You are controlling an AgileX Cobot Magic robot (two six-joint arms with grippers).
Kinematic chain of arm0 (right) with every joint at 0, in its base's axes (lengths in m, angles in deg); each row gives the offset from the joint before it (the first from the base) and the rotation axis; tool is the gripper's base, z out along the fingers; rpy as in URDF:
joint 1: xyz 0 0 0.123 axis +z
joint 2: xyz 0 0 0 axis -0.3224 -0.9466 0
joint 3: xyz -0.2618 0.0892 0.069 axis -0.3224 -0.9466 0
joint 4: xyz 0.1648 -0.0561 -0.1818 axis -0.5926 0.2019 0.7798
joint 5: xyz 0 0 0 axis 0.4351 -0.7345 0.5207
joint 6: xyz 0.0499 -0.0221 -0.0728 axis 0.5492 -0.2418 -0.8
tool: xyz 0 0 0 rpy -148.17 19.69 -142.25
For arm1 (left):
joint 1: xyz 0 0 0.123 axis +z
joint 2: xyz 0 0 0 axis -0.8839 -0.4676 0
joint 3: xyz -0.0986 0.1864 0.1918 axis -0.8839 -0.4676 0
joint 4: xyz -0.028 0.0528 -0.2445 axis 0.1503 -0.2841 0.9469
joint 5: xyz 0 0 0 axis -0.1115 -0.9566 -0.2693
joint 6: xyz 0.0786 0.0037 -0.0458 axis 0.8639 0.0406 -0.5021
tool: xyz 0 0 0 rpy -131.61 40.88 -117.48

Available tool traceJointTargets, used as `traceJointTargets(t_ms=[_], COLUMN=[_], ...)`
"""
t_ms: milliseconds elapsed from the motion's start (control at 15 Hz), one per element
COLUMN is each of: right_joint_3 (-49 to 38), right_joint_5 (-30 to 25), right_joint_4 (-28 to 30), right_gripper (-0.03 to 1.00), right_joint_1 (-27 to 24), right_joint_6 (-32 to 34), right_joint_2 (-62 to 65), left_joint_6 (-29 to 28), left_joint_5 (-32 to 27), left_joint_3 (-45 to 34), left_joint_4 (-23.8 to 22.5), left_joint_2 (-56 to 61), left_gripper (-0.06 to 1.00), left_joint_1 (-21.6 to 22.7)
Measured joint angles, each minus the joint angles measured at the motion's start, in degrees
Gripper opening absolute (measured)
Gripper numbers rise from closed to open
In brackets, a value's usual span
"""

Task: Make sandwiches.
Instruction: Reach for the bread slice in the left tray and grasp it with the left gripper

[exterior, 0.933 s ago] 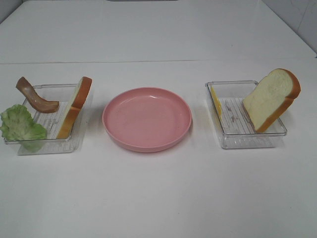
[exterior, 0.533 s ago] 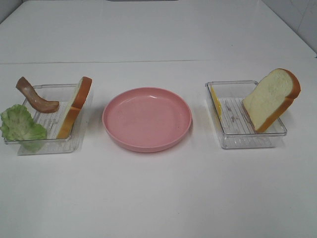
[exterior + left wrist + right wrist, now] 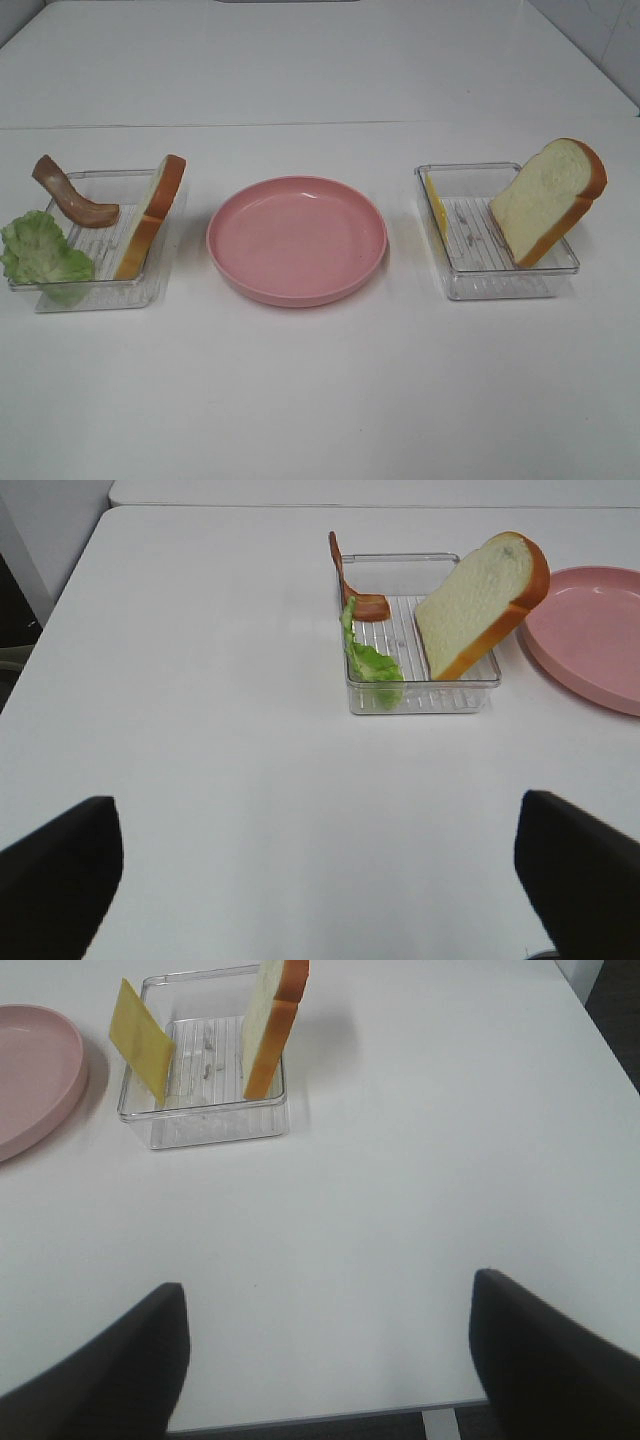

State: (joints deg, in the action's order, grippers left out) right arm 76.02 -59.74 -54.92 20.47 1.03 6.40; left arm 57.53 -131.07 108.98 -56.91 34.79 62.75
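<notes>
1. A plain white bench with a smooth matt top fills nearly every view.
2. A thin straight seam crosses the bench from side to side; beyond the seam lies a second white top, level with the bench.
3. Past the bench's far right corner shows a pale tiled surface with faint joint lines.
4. Off the bench's right edge the floor is dark.
5. Under the bench's near edge a white leg shows.
6. Beside the bench's left edge stands a slanting pale post against darkness.
7. Light on the bench is soft and even, and shadows are faint.
</notes>
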Motion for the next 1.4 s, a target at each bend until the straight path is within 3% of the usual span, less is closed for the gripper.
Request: traceJointTargets(t_ms=[267, 400, 600, 800, 1133, 1400], right_joint_3=[0.00, 0.00, 0.00, 0.00, 0.00, 0.00], right_joint_5=[0.00, 0.00, 0.00, 0.00, 0.00, 0.00], right_joint_4=[0.00, 0.00, 0.00, 0.00, 0.00, 0.00], right_gripper=[0.76, 0.76, 0.76, 0.76, 0.76, 0.76], right_joint_1=[0.00, 0.00, 0.00, 0.00, 0.00, 0.00], right_joint_6=[0.00, 0.00, 0.00, 0.00, 0.00, 0.00], right_joint_2=[0.00, 0.00, 0.00, 0.00, 0.00, 0.00], left_joint_6=[0.52, 0.57, 0.57, 0.57, 0.57, 0.52], left_joint_5=[-0.57, -3.44, -7.68, -7.68, -7.68, -7.62], left_joint_3=[0.46, 4.93, 18.28, 31.68, 50.99, 57.87], left_joint_4=[-0.74, -1.26, -1.09, -0.86, -0.80, -0.52], left_joint_2=[-3.90, -15.18, -40.39, -59.99, -81.93, -92.42], left_gripper=[0.99, 0.99, 0.99, 0.99, 0.99, 0.99], left_joint_1=[0.00, 0.00, 0.00, 0.00, 0.00, -0.86])
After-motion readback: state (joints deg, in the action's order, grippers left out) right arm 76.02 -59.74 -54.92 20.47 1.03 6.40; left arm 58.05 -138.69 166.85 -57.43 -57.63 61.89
